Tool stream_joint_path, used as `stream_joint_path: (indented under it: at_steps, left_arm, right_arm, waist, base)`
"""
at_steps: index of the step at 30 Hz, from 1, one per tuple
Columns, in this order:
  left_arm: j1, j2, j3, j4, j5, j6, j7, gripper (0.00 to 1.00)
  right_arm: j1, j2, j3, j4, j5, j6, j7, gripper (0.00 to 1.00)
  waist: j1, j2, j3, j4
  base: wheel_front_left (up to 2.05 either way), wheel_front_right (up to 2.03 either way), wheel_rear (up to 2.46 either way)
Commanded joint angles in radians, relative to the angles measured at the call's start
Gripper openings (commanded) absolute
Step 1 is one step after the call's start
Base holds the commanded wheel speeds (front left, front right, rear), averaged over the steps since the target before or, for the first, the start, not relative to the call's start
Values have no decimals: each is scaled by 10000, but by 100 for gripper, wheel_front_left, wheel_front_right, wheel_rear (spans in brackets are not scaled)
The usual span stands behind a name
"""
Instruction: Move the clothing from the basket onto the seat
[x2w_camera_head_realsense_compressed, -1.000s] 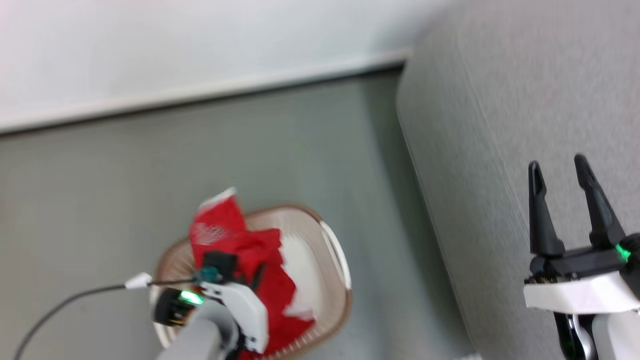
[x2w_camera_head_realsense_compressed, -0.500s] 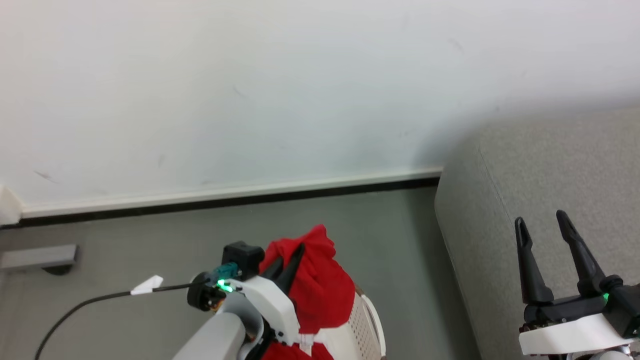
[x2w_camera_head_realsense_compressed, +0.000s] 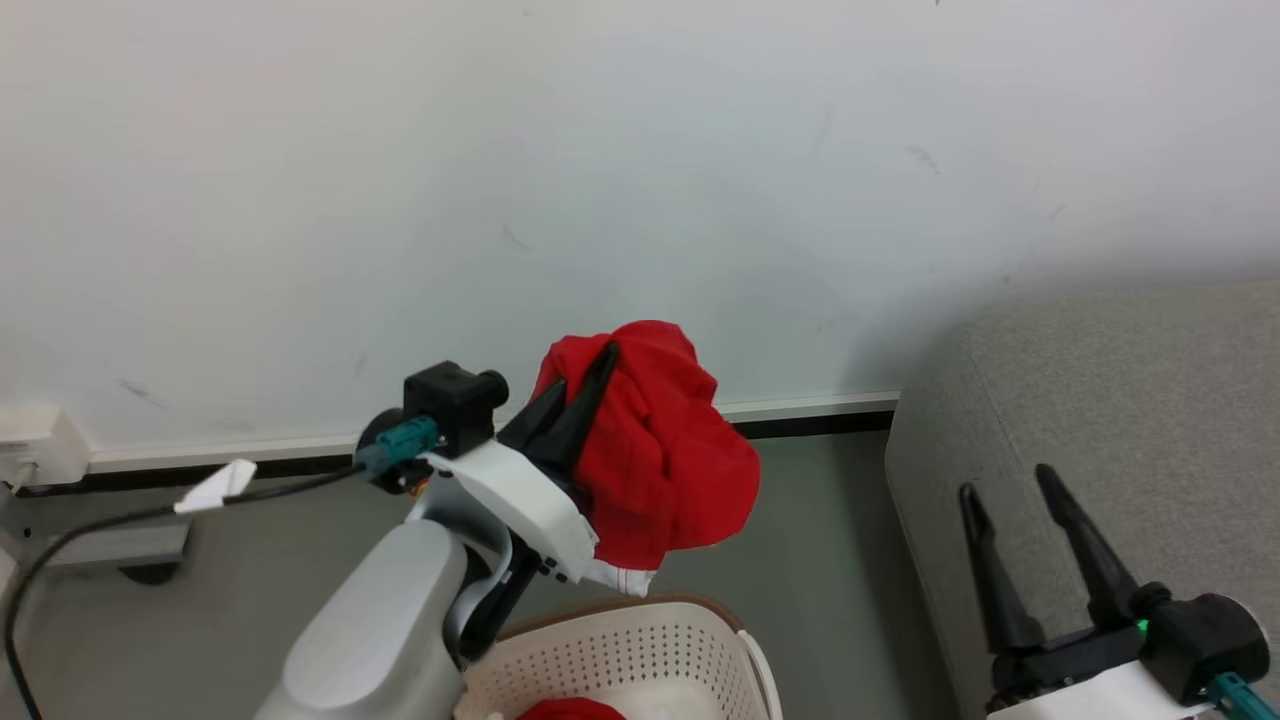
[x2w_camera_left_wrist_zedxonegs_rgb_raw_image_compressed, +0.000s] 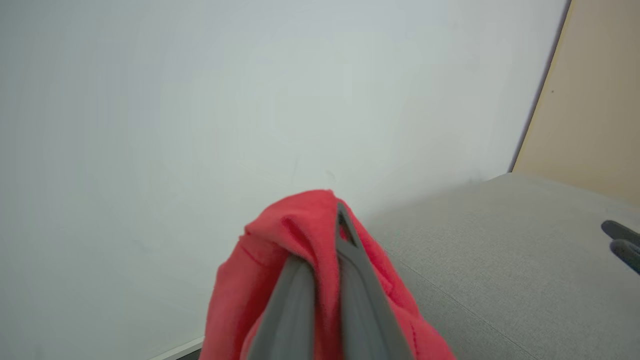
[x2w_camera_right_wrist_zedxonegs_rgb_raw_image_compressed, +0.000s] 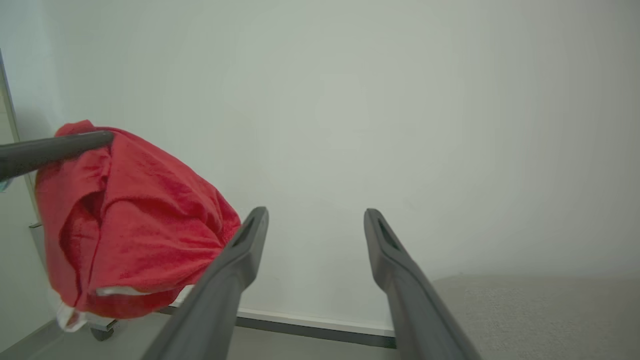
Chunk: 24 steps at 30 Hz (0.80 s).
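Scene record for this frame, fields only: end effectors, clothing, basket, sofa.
left end effector: shut on red garment, held above basket
right end effector: open, empty, near sofa
red garment: hangs in the air, clear of basket rim, not on sofa
basket: second red piece inside
sofa: grey, right of basket

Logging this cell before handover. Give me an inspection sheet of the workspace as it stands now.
Surface: grey floor under the basket.
Job's things: red garment held up above the basket; more red fabric inside it; none seen on the seat.
Clutter: grey fitting at the wall's foot.
Tools: left tool shut on the red garment; right tool open, holding nothing.
Cables: black cable with a white tag at the left wrist.
Surroundings: white wall, skirting board.
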Motion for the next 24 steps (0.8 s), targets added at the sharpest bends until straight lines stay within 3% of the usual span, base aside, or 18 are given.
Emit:
stream_joint_path:
  at_steps: [1,15,24]
  left_arm:
    - [-47,120,39,-131,-157,61,86,0]
    - [214,390,77,-1131,-303,408,662,0]
    - [43,306,-99,-1110,-322,386,792,0]
  right_arm:
    - [104,-102,115,14,58,-21,7,100]
    - [-575,-385,1492,369,389,-21,7,100]
    - [-2000,-503,4221,1179,1257,-21,6,100]
  waist:
    - [1,-1,-19,-18]
    - [1,-1,-52,-116]
    - [1,-1,4,-2]
  base:
    - [0,0,0]
    - [0,0,0]
    - [0,0,0]
